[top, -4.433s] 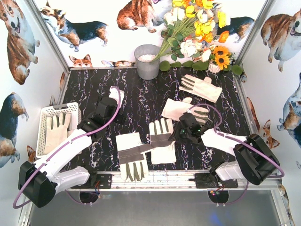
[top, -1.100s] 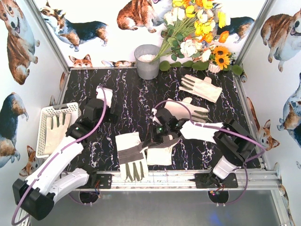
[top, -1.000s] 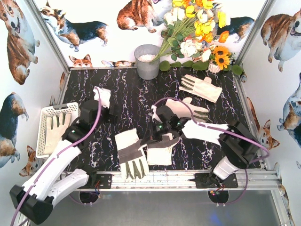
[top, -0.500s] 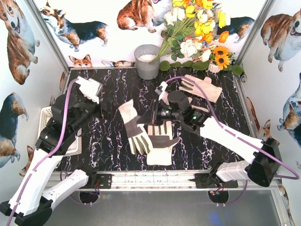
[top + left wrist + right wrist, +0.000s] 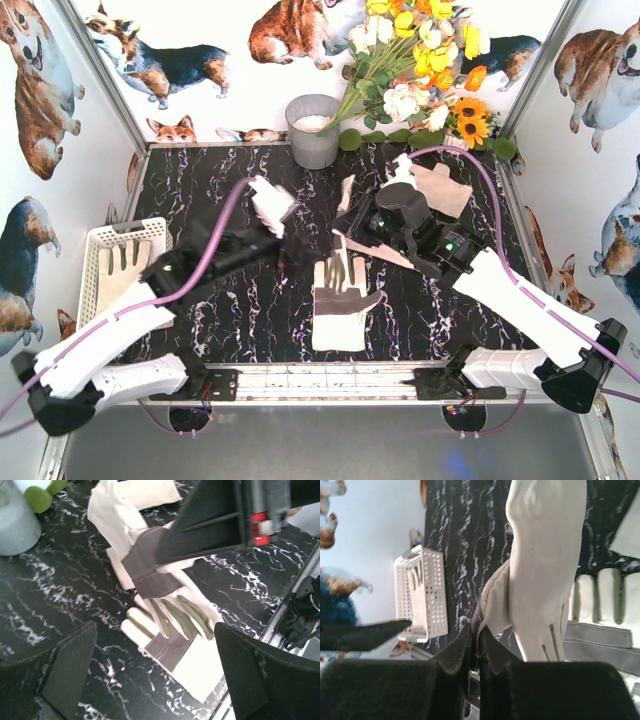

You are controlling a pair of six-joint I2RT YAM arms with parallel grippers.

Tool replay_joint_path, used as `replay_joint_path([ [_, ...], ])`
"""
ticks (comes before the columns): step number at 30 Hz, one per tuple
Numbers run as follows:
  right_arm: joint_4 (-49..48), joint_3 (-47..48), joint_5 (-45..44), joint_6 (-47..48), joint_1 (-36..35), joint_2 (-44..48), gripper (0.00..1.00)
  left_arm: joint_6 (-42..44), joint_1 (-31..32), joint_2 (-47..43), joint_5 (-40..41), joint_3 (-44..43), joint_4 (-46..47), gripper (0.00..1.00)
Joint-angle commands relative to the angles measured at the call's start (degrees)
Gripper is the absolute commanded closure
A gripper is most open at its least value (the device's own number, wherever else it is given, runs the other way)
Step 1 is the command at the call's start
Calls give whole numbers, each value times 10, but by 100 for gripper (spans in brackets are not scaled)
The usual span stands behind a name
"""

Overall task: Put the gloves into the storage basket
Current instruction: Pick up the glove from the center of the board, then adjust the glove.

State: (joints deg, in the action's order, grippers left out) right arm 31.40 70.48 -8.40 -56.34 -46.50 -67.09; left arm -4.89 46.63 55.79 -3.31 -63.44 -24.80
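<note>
My right gripper (image 5: 352, 228) is shut on a cream glove (image 5: 545, 555) and holds it in the air over mid-table; in the right wrist view the jaws (image 5: 479, 640) pinch its ribbed edge. That glove (image 5: 150, 565) hangs with its grey patch and olive fingers over a second glove (image 5: 342, 310) that lies flat near the front. My left gripper (image 5: 292, 250) is open and empty just left of the hanging glove, jaws wide apart (image 5: 155, 635). The white slotted storage basket (image 5: 100, 235) stands at the left edge with one glove (image 5: 122, 270) inside; it also shows in the right wrist view (image 5: 420, 590).
Another glove (image 5: 375, 250) lies under my right arm and one more (image 5: 447, 190) at the back right, partly hidden. A grey metal bucket (image 5: 313, 130) and a bunch of flowers (image 5: 420, 70) stand along the back edge. Printed walls close in on the table.
My right gripper has carried the glove up and back. My left arm has swung from beside the basket to mid-table, close to the hanging glove.
</note>
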Motion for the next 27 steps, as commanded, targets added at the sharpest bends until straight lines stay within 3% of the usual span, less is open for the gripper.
replay_joint_path([
  [1,31,46,-106,-35,-2,20,100,-27,78,39,113,11,106,3],
  [14,28,30,-121,-85,-2,53,100,-88,111,109,160,110,345,0],
  [27,17,11,-128,-99,-2,69,100,-54,113,212,190,105,421,0],
])
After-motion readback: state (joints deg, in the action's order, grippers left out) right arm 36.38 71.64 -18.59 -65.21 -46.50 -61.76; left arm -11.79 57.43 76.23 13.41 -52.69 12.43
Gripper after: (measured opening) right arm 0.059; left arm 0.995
